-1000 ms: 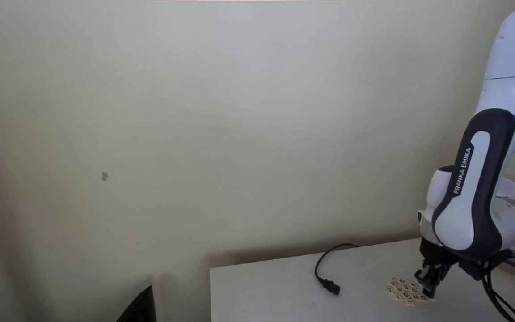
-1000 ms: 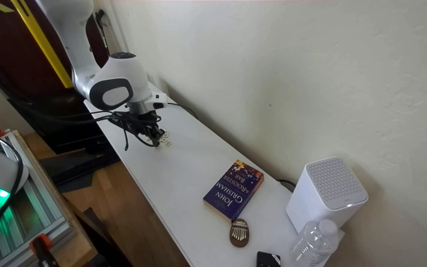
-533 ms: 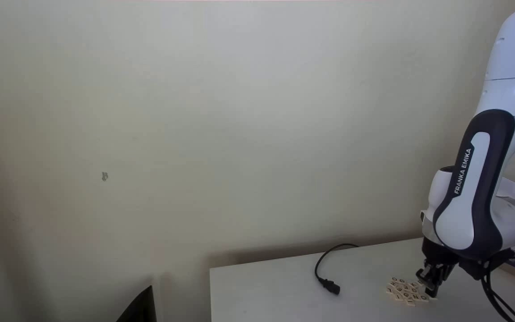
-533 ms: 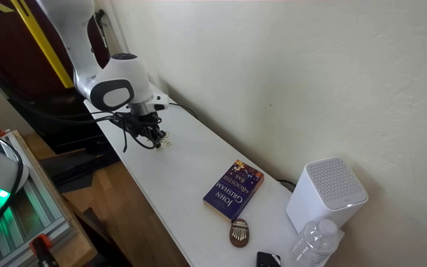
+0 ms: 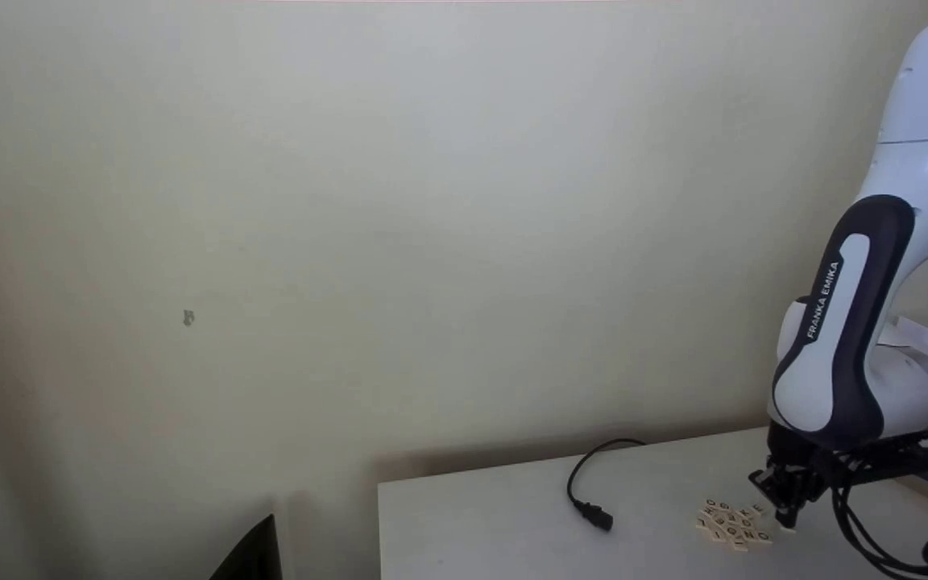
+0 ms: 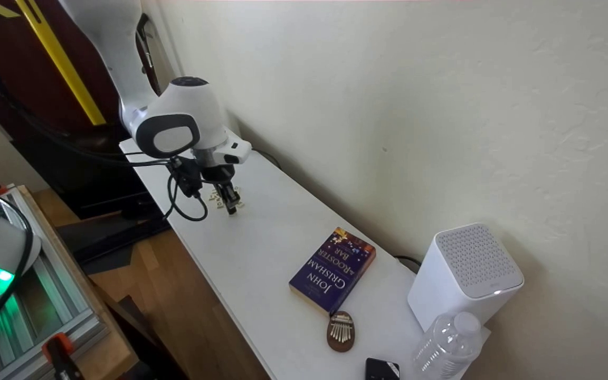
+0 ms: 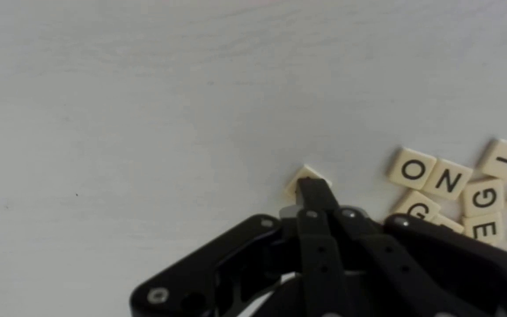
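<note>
Against a pale wall (image 6: 441, 105), a white table (image 6: 251, 253) is set beneath the claw (image 7: 315, 193). The claw's fingers are drawn fully together, and nothing is gripped between them. One tile (image 7: 302, 174) is partly covered by the fingertips; whether it is touched cannot be told. Other tiles (image 7: 448, 178), flat and lettered, are bunched near the claw, to its right in the wrist view. A plug (image 5: 595, 516) is seen in an exterior view past that bunch from the claw; a book (image 6: 333, 272) is shown well apart from the claw in an exterior view. If pressed off-centre, the lone tile could be tipped or squirted sideways, being small and thin. Were the claw swung toward the bunch, those tiles could be knocked askew; were it lowered much, the table could be scraped.
</note>
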Action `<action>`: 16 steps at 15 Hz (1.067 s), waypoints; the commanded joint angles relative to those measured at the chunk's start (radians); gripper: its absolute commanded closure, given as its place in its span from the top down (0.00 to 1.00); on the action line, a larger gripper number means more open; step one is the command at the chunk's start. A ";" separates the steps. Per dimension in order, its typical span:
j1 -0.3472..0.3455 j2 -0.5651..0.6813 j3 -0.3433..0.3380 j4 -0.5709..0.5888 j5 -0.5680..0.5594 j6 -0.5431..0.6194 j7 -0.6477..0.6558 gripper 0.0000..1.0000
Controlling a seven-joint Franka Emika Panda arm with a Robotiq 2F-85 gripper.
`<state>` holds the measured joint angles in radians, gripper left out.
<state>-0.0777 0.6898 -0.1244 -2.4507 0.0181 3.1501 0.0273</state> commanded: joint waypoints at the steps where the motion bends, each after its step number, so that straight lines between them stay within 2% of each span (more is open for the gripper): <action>1: -0.012 0.031 -0.003 0.053 0.079 -0.087 0.090 0.00; 16: -0.083 0.062 0.028 0.202 0.421 -0.284 0.470 0.00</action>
<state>-0.1388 0.7062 -0.1193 -2.3034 0.3602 2.8949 0.4323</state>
